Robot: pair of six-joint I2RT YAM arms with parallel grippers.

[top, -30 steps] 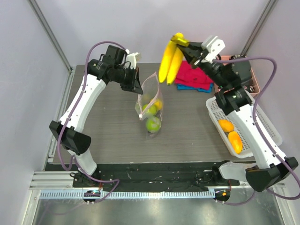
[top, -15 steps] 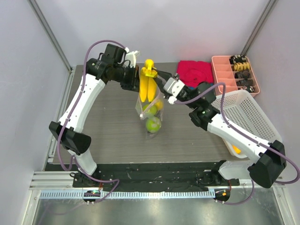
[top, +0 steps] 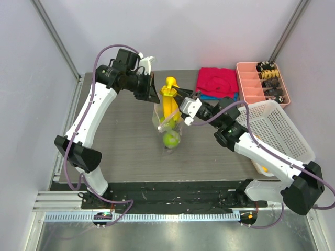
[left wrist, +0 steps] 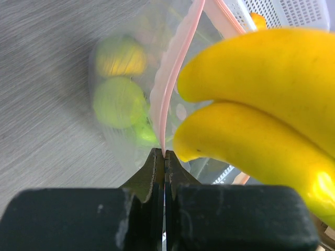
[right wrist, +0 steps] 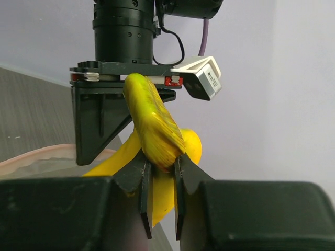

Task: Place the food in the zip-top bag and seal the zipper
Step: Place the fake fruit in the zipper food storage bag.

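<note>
The left tool (left wrist: 165, 157), clenched on the zipper (left wrist: 175, 78), holds the zip-top bag (top: 157, 117) open on the surface (top: 120, 141). The right tool (right wrist: 162, 167) grips the bananas (top: 168, 104), partly in its mouth. Green fruits (top: 170, 139) lie inside; an orange (left wrist: 256, 20), probably in the basket (top: 277, 125), and sealing remain.

the right fingers (top: 178, 94) have lowered the bananas (top: 169, 104) into the bag (top: 168, 125).

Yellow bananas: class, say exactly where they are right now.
In the top view, the bananas hang upright mid-table, held by the right gripper, their tips at the mouth of the zip-top bag, whose pink zipper the left gripper pinches.
</note>
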